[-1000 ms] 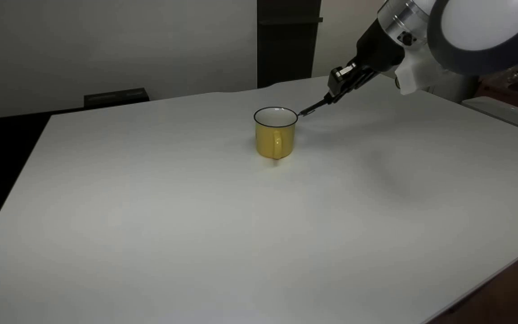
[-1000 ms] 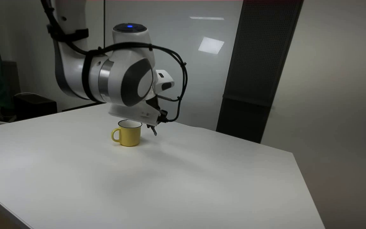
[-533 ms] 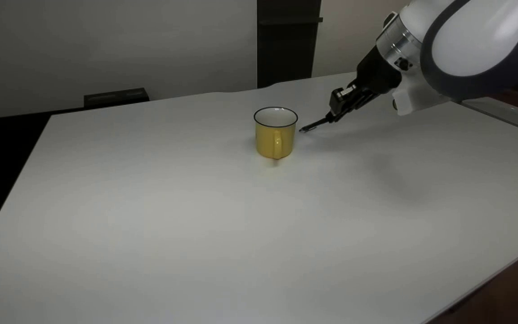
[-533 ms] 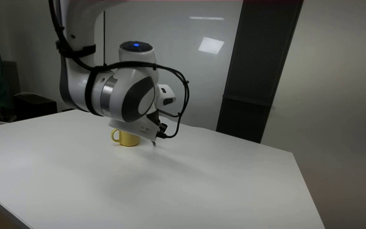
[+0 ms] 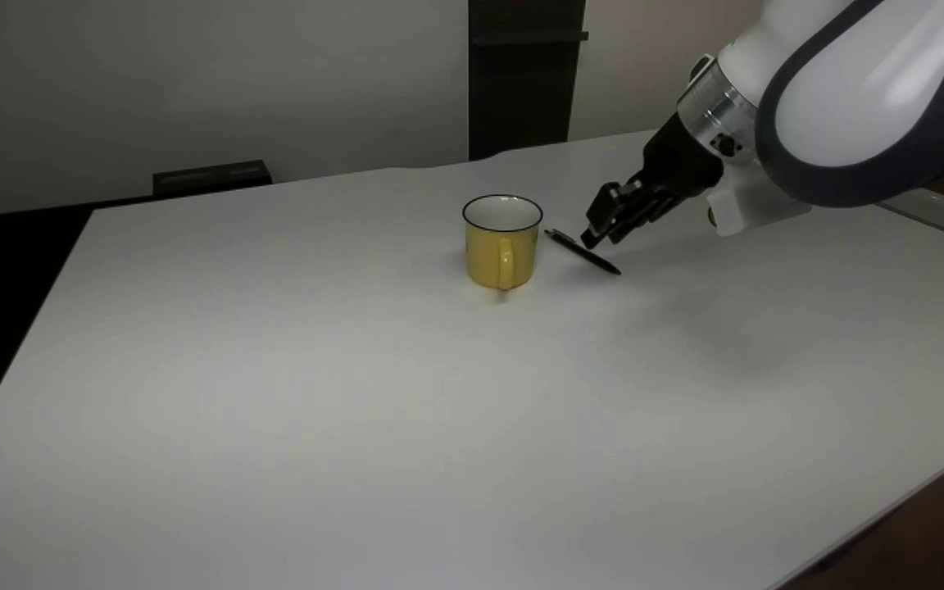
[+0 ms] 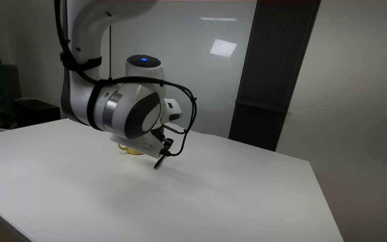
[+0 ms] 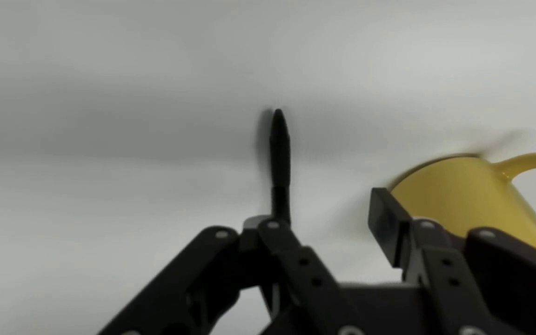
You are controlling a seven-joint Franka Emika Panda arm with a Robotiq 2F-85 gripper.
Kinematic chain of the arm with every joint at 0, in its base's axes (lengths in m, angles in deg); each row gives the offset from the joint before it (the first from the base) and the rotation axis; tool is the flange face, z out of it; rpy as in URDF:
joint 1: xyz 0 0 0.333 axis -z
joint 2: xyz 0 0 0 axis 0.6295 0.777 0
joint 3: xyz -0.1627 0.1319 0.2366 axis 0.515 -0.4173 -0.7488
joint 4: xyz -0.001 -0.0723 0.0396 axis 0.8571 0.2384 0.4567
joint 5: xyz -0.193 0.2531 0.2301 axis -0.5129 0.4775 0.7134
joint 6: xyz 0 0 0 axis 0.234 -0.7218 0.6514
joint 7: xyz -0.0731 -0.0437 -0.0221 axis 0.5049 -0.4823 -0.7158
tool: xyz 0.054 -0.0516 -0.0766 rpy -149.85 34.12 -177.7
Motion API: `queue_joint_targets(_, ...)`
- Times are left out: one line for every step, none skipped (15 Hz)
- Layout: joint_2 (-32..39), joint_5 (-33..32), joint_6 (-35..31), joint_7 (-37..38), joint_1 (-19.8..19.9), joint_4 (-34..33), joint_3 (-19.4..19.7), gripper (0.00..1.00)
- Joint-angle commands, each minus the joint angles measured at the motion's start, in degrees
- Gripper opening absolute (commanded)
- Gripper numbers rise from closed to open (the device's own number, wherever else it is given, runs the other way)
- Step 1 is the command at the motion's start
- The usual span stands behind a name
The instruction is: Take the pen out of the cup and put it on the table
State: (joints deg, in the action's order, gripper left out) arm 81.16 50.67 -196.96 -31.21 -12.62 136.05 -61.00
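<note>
The dark pen (image 5: 601, 262) lies slanted beside the yellow cup (image 5: 501, 258) on the white table (image 5: 316, 410). Its dark tip shows below the arm in an exterior view (image 6: 159, 162). In the wrist view the pen (image 7: 280, 160) points away, its near end hidden behind a finger; the cup (image 7: 463, 195) is at right. The cup stands upright, mostly hidden by the arm in an exterior view (image 6: 133, 152). My gripper (image 7: 326, 230) is open, fingers wide apart, just above the pen. Whether a finger touches the pen, I cannot tell.
The cup is close beside one finger, its handle facing away from the gripper. A dark box (image 5: 211, 178) stands behind the table's far edge. A dark panel (image 5: 525, 82) and walls are behind the table. A black cable (image 6: 193, 114) loops from the arm.
My gripper has come down beside the cup and opened. The pen, earlier at the fingertips in line with the gripper, is now loose below them and turned to another slant. The cup has not moved.
</note>
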Motion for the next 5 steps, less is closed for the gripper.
queue_joint_targets(-0.2,2.1,3.0,0.1,-0.5,-0.9,0.1,0.80)
queue_joint_targets(-1.0,3.6,4.9,0.5,-1.3,-0.7,0.7,0.86)
queue_joint_targets(-1.8,5.2,7.2,0.5,-2.1,-0.6,1.1,0.94)
queue_joint_targets(-2.4,6.4,8.9,0.2,-2.4,-0.4,1.2,0.98)
queue_joint_targets(-3.7,8.9,10.6,0.6,-4.7,-0.1,2.9,1.00)
